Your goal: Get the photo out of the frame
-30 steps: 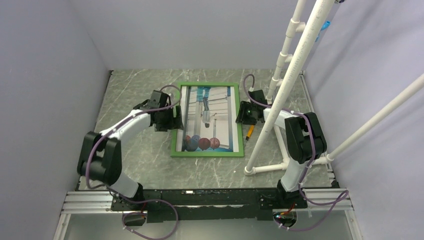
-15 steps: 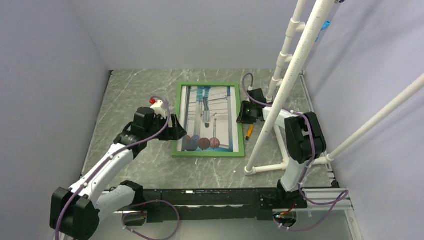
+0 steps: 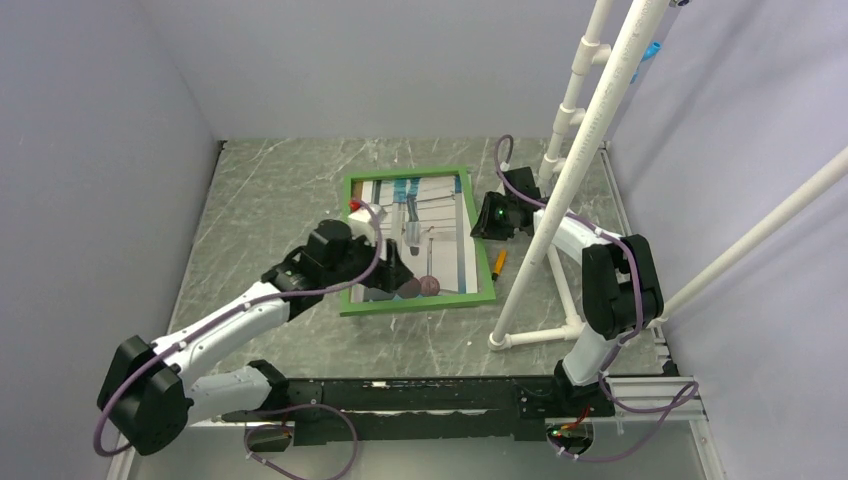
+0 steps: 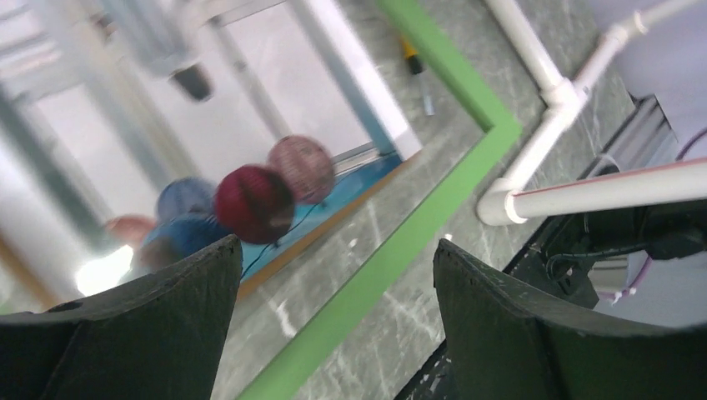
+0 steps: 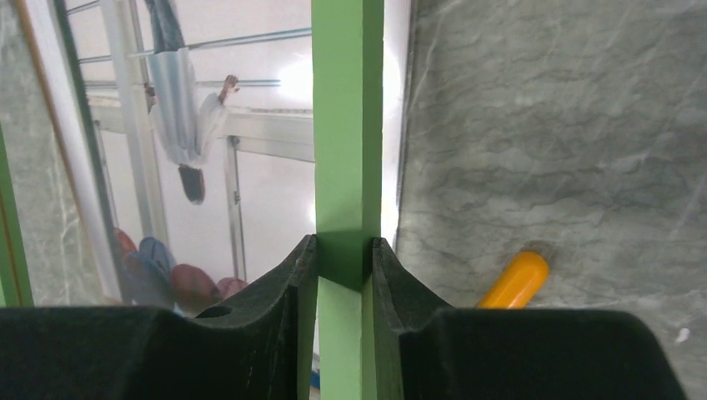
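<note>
The green frame (image 3: 420,302) is skewed, its right side lifted off the marble table, and my right gripper (image 3: 481,218) is shut on its right rail. In the right wrist view both fingers (image 5: 304,275) press the green rail (image 5: 348,125). The photo (image 3: 432,222), with a person on pale steps and dark balloons, shows inside the frame. My left gripper (image 3: 395,272) hovers open over the photo's lower left part, hiding some balloons. From the left wrist, the balloons (image 4: 254,202) and the frame's bottom rail (image 4: 392,258) lie below the open left gripper (image 4: 336,250), with a strip of marble between them.
A white pipe stand (image 3: 560,190) rises just right of the frame, its foot (image 4: 534,158) close to the frame's near right corner. An orange pen (image 3: 499,263) lies on the table between frame and pipes, also beside the rail (image 5: 513,283). Grey walls close in both sides.
My left arm swung from the frame's left side to above the photo's lower part, staying open. The right gripper closed on the right rail, and the frame has turned askew.
</note>
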`<state>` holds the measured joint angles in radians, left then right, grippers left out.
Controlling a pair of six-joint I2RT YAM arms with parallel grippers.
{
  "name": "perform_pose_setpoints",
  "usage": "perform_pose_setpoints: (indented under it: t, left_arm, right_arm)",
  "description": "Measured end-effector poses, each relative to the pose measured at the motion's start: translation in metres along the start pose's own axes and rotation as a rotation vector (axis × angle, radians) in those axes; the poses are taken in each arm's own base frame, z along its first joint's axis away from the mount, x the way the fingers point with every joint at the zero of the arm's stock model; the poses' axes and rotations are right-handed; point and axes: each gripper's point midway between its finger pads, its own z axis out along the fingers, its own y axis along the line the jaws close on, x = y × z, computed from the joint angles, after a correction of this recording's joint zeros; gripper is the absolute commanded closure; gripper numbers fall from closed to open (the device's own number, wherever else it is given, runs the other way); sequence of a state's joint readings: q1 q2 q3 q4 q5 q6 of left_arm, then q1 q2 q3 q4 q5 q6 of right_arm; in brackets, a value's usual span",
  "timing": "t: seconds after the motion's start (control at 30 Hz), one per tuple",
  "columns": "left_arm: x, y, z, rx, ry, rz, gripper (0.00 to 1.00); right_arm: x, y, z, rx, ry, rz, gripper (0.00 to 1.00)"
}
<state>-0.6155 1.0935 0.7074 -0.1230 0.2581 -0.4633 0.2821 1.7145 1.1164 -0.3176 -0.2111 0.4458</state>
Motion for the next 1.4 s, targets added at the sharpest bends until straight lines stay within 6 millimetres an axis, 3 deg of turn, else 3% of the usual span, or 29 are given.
perform_pose_setpoints:
  t: [0.2, 0.3, 0.4, 0.7, 1.0, 1.2, 1.23, 1.3, 1.4]
  left_arm:
    - [-0.011, -0.060, 0.028, 0.096, -0.015, 0.224, 0.16]
    - [-0.027, -0.074, 0.049, 0.103, -0.015, 0.246, 0.15]
    - [-0.029, -0.075, 0.069, 0.093, 0.012, 0.226, 0.13]
    - [-0.011, -0.089, 0.118, 0.144, 0.164, 0.015, 0.15]
    - [0.003, -0.079, 0.127, 0.177, 0.185, -0.211, 0.18]
    - [0.008, -0.072, 0.128, 0.210, 0.177, -0.207, 0.18]
    - [0.009, -0.069, 0.127, 0.205, 0.176, -0.196, 0.20]
    - [0.009, -0.064, 0.124, 0.181, 0.173, -0.177, 0.22]
    - [0.007, -0.057, 0.126, 0.123, 0.168, -0.160, 0.29]
  right_arm:
    - [0.005, 0.011, -0.001, -0.047, 0.027, 0.033, 1.00]
    - [0.008, 0.016, -0.001, -0.058, 0.035, 0.043, 1.00]
    - [0.010, 0.023, 0.000, -0.064, 0.036, 0.056, 1.00]
    - [0.017, 0.036, 0.004, -0.086, 0.023, 0.139, 1.00]
    - [0.003, 0.046, -0.006, -0.122, -0.048, 0.182, 1.00]
    - [0.001, 0.052, -0.011, -0.163, -0.066, 0.182, 1.00]
    - [0.002, 0.052, -0.011, -0.164, -0.063, 0.176, 0.96]
    - [0.004, 0.050, -0.011, -0.152, -0.056, 0.163, 0.74]
    - [0.010, 0.034, -0.012, -0.083, -0.040, 0.156, 0.68]
